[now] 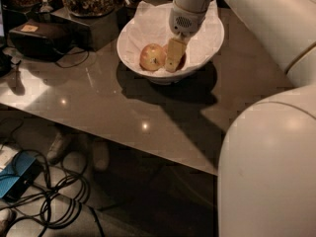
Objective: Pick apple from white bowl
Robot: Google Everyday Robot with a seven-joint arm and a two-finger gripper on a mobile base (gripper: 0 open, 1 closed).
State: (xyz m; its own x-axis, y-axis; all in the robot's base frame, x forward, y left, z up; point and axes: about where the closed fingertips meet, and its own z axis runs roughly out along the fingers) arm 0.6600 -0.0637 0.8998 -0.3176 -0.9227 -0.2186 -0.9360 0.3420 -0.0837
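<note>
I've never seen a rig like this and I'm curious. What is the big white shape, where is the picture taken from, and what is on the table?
The big white shape is a robot arm, seen very close up. There is only one picture, looking down past the arm; where the camera is mounted is not on record. The arm reaches over a dark table to a white bowl lined with paper. Its gripper, the part that grasps, is down inside the bowl. A yellowish apple lies beside it, and a bit of a red apple shows just behind it. Whether anything is held I cannot tell. A black box sits further along the table, and cables lie on the floor.
</note>
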